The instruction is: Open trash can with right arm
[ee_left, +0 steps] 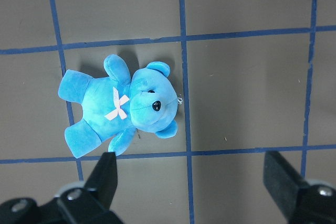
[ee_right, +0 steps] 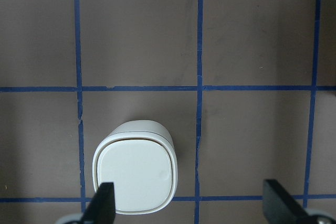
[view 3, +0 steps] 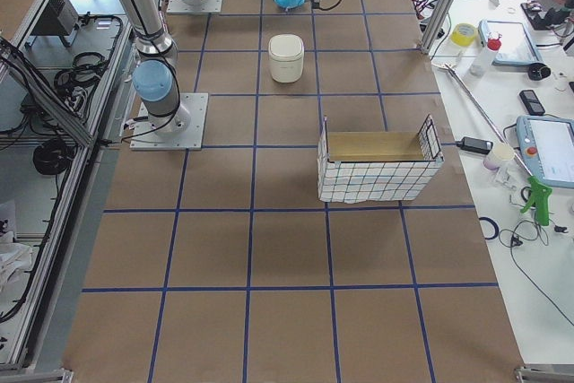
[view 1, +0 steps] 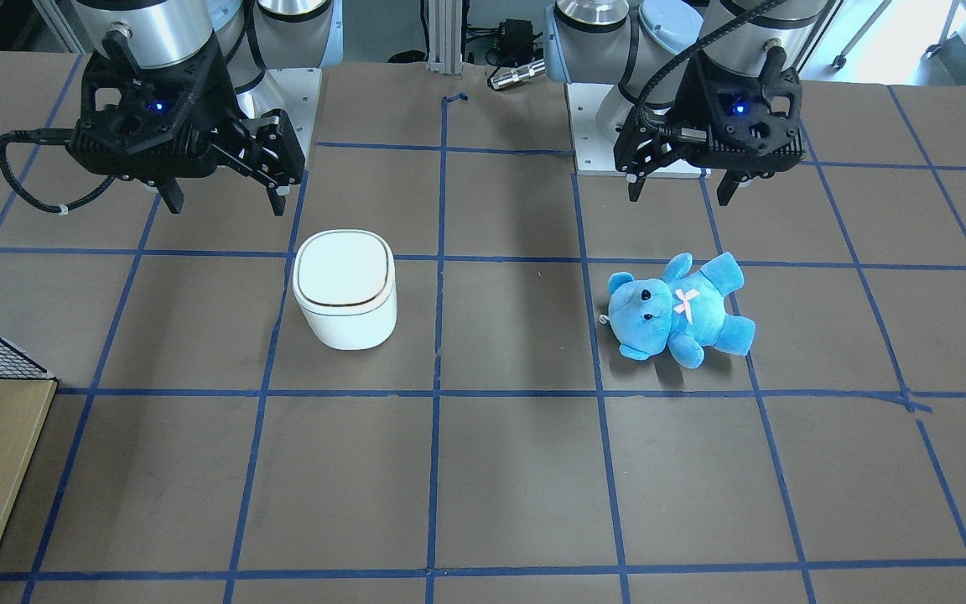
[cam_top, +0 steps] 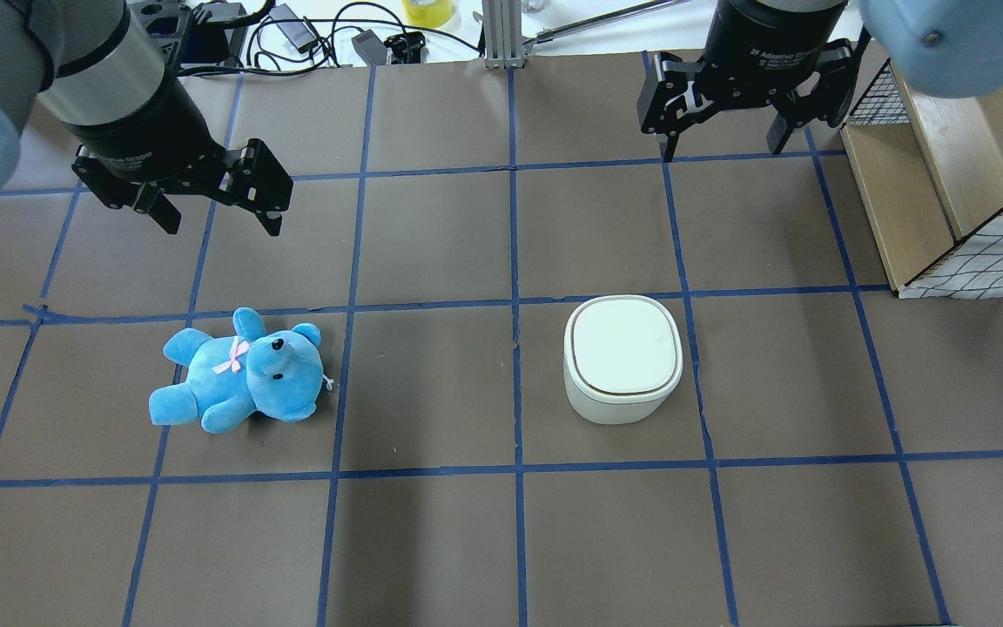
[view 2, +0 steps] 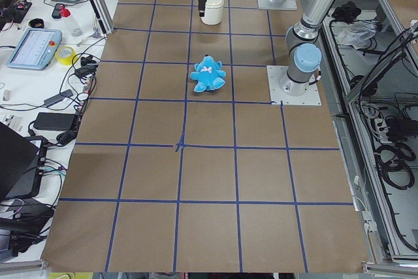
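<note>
The white trash can (view 1: 345,289) stands upright on the brown table with its lid shut; it also shows in the overhead view (cam_top: 623,357) and the right wrist view (ee_right: 135,174). My right gripper (view 1: 225,201) is open and empty. It hangs above the table behind the can, toward the robot's base, apart from it, and shows in the overhead view (cam_top: 721,150) and the right wrist view (ee_right: 191,203). My left gripper (view 1: 680,195) is open and empty, above and behind a blue teddy (view 1: 676,309), which shows in the left wrist view (ee_left: 121,108).
A wire basket with a wooden lining (cam_top: 928,200) stands on the table on my right, beyond the can. The teddy (cam_top: 240,370) lies on my left half of the table. Cables and tools lie past the far edge (cam_top: 362,35).
</note>
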Controlling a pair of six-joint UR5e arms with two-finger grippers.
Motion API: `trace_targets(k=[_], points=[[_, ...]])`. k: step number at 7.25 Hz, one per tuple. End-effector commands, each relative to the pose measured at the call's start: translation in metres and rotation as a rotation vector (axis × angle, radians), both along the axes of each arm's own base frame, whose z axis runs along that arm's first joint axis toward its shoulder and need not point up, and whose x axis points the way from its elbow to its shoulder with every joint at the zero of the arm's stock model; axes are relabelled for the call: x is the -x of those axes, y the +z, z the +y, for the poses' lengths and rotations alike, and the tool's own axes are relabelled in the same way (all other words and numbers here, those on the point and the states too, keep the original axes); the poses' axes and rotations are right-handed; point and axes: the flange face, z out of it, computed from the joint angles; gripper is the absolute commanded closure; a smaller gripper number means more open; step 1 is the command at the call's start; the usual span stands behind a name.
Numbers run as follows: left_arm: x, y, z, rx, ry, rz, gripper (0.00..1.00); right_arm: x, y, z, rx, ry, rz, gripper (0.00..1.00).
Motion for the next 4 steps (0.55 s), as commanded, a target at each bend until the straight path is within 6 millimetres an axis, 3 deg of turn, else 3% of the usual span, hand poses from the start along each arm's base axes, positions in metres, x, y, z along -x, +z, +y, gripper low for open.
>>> trace_targets(k=[1, 4], points=[[0.0, 0.0, 0.0, 0.0, 0.0, 0.0, 0.0, -0.0001, 0.0006, 0.0005, 0.002, -0.004, 0.003, 0.0], [0.0, 0.0, 0.0, 0.0, 0.001, 0.0, 0.0, -0.0017, -0.0056, -0.0006, -0.01, 0.001, 0.014, 0.0]])
